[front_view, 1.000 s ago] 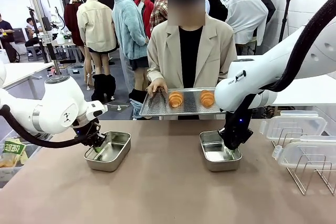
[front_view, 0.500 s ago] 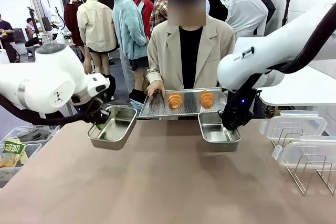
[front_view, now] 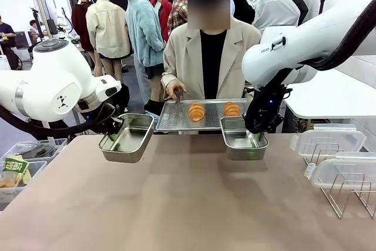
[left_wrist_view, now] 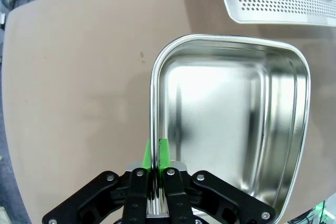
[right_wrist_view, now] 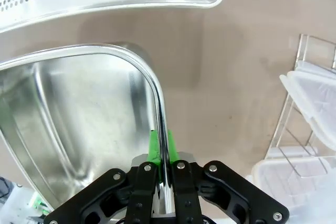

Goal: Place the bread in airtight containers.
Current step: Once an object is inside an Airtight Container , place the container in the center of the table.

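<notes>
left gripper (left_wrist_view: 156, 174) clamped shut on a wall of the left box (front_view: 127, 138); right gripper (right_wrist_view: 163, 177) likewise on the right box (front_view: 242, 139). both boxes empty, raised off the table (front_view: 188, 204), just short of the tray (front_view: 176, 119). two rolls (front_view: 197, 111) lie on the tray beyond the boxes, a person's hand (front_view: 175, 91) at its far corner. lids (front_view: 329, 139) and rack (front_view: 346, 195) far right.

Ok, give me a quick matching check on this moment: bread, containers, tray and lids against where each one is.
1 bread
2 containers
3 tray
4 lids

A person's hand on its edge
B at the wire rack
C on the tray
D rims pinched in the left tool and right tool

Pairs: 1-C, 2-D, 3-A, 4-B
</notes>
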### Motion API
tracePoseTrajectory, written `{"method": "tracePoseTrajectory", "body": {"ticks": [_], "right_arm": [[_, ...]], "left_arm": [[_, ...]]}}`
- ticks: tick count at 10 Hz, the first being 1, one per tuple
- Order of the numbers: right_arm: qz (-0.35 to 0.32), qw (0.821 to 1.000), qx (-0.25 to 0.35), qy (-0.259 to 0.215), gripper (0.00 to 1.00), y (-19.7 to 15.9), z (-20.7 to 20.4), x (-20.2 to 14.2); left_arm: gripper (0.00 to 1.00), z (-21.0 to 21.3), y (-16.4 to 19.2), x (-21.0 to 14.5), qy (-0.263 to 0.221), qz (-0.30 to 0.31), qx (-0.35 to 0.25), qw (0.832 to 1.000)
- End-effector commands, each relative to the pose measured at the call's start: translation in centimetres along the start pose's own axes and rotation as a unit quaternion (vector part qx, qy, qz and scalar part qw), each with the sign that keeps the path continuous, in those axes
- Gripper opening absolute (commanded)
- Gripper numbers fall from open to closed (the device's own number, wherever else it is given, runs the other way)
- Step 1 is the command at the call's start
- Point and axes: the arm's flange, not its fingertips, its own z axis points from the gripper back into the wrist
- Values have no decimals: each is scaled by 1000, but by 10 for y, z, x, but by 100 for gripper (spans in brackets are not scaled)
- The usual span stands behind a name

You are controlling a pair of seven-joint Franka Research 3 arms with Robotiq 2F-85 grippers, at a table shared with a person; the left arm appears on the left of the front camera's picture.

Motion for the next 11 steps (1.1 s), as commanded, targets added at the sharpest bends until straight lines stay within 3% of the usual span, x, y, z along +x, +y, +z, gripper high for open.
{"method": "tracePoseTrajectory", "body": {"ticks": [1, 11], "right_arm": [[-2, 1000, 2, -10, 0, -2, -3, -3], [-2, 1000, 2, -10, 0, -2, -3, -3]], "left_arm": [[0, 2, 0, 1, -4, -8, 6, 1000], [0, 2, 0, 1, -4, -8, 6, 1000]]}}
